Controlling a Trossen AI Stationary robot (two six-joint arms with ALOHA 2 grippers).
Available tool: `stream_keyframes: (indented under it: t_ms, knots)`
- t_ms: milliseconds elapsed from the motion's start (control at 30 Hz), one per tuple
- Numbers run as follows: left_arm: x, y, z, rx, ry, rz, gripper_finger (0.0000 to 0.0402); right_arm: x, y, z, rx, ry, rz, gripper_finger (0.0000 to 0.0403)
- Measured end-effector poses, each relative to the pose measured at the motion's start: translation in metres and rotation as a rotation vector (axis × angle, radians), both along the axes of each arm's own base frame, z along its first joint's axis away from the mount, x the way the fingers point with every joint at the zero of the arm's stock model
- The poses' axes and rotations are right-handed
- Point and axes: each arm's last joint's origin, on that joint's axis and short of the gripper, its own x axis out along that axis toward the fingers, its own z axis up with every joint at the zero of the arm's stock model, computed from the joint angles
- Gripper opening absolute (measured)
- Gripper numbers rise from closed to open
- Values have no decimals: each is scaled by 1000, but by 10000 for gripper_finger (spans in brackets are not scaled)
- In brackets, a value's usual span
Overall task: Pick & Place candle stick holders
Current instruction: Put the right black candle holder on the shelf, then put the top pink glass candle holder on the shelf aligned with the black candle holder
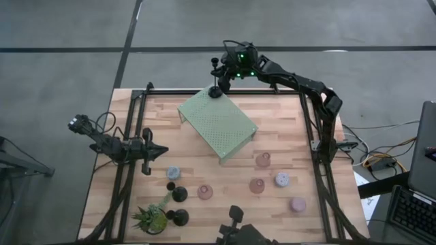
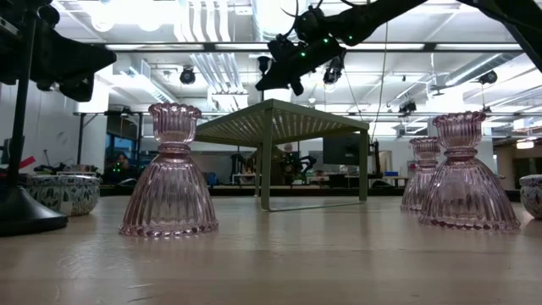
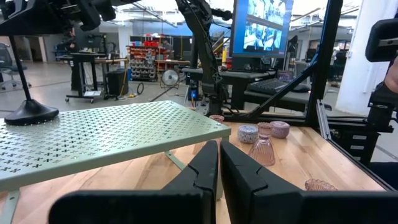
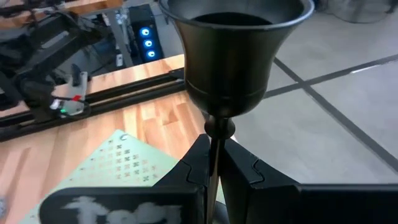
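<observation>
A black candle stick holder [image 4: 236, 50] with a thin stem stands on the far corner of the green perforated stand [image 1: 218, 126]; its round base [image 3: 28, 112] rests on the stand's top. My right gripper [image 1: 221, 76] is shut on its stem, above the table's far edge. My left gripper [image 1: 162, 151] waits shut at the table's left, level, touching nothing. Two more black holders [image 1: 179, 194] stand near the front left. Several pink holders [image 1: 257, 185] and two pale blue-grey cups [image 1: 281, 180] stand on the near half of the table. My right gripper pinches the holder's thin stem [image 4: 214, 146] between its two fingers, just below the cup. The fingers come from the table's far right, slanting a little downward, and lie across the stem. The holder is upright, its base [image 1: 215, 92] on the green stand.
A spiky green potted plant [image 1: 151, 218] sits at the front left corner. Black frame rails [image 1: 131, 136] run along the table's left and right sides. In the low view, pink holders [image 2: 169, 178] stand close in front of the stand [image 2: 279, 119].
</observation>
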Motion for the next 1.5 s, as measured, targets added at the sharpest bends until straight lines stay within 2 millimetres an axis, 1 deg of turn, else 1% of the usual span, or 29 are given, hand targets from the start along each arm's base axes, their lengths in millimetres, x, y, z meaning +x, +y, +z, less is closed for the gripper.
stream_keyframes:
  t_ms: [633,733,1067,1267,1500]
  knots:
    - [0,0,0,0,0,0,21,6,8,-1,-61,15,51,16]
    - [0,0,0,0,0,0,21,7,10,-1,-61,15,59,22]
    - [0,0,0,0,0,0,21,7,10,-1,-58,16,52,76]
    - [0,0,0,0,0,0,21,8,11,-2,-57,20,51,116]
    - [0,0,0,0,0,0,21,5,13,-9,-49,100,74,168]
